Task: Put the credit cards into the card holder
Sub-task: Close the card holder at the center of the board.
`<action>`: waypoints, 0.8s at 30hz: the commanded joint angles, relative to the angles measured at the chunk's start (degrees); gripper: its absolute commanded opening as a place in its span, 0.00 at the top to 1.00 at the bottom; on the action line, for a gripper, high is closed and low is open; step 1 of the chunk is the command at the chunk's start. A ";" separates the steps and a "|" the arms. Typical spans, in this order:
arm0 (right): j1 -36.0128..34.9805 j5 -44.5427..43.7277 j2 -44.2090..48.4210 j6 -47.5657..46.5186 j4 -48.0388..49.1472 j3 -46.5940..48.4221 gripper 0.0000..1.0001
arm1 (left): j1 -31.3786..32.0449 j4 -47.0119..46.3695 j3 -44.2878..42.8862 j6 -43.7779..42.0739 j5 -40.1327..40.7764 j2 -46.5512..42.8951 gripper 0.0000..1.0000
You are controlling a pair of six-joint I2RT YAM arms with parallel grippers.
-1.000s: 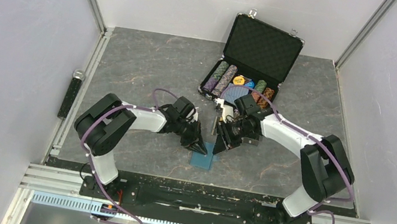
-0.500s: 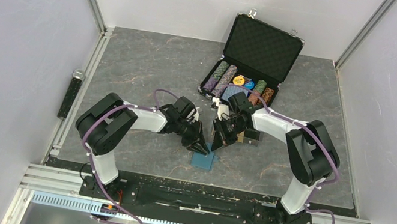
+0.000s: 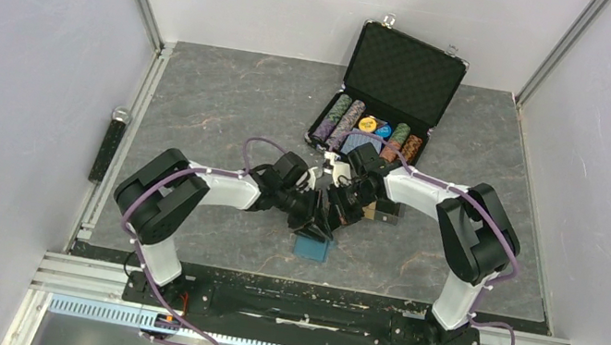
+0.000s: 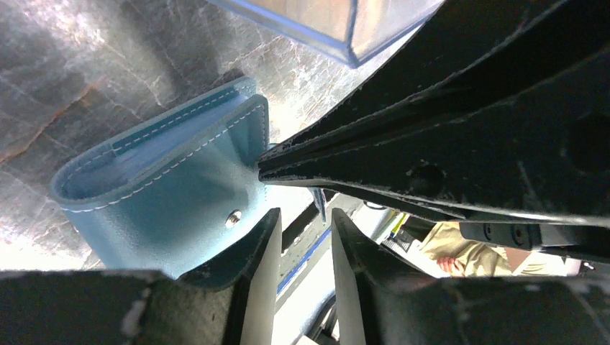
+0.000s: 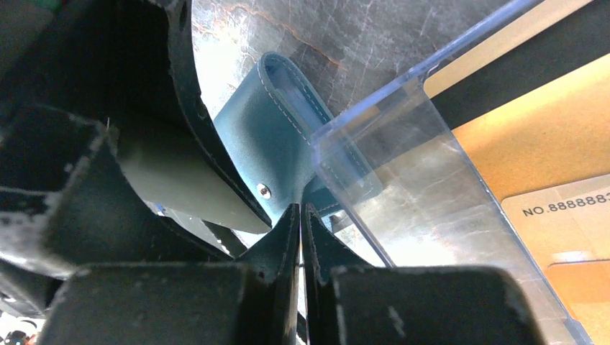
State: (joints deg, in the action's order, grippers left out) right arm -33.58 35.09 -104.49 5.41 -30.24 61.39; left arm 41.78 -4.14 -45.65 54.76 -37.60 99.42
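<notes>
From above, the left gripper [image 3: 311,220] and the right gripper [image 3: 335,213] meet nose to nose near the front middle of the grey marbled table [image 3: 201,99]. They hang directly over the small teal-blue leather-like card holder [image 3: 312,249], which lies on the table just in front of them. Behind stands the big open black metal-edged case [image 3: 407,72] with its rows of striped poker chips [image 3: 356,125], no part of this job. The left wrist camera shows the card holder folded over with its two leaves slightly apart and its snap stud facing the lens. The left fingers [image 4: 252,287] are spread with the thin end of a blue strip between them, one close against the studded leaf, probably to steady it. The right arm's black tips touch the edge of that leaf, seemingly to prise the pocket wider. The right wrist camera shows the right fingers [image 5: 288,244] pressed together at that same edge, though whether leather is nipped between them cannot be told. Just beside them sits a clear plastic box [image 5: 417,194], and past its wall lie the orange-gold credit card [image 5: 554,129] and a whitish credit card [image 5: 568,215], neither yet in the holder, so opening it looks to be the step in hand
</notes>
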 commanded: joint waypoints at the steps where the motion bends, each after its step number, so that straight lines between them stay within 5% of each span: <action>1: 0.40 -4.53 -1.71 0.71 2.54 0.78 0.96 | 1.80 1.05 -3.48 0.29 0.82 -0.86 0.64; 10: 0.35 -4.33 -0.71 0.74 2.64 -0.25 0.96 | 2.34 2.12 -4.71 -0.01 3.96 -0.26 0.97; 15: 0.36 -4.33 -0.28 0.95 3.01 -1.15 0.96 | 2.34 3.96 -5.43 -1.15 6.18 -2.42 0.98; 24: 0.41 -4.49 0.36 1.48 2.88 -1.10 0.96 | 2.34 20.47 -9.22 -8.05 15.88 -5.62 0.98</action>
State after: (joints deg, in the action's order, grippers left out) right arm -33.61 35.09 -104.14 6.63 -29.23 60.93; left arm 43.90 9.78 -51.40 52.23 -27.73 96.77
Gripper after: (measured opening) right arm 0.040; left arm 0.029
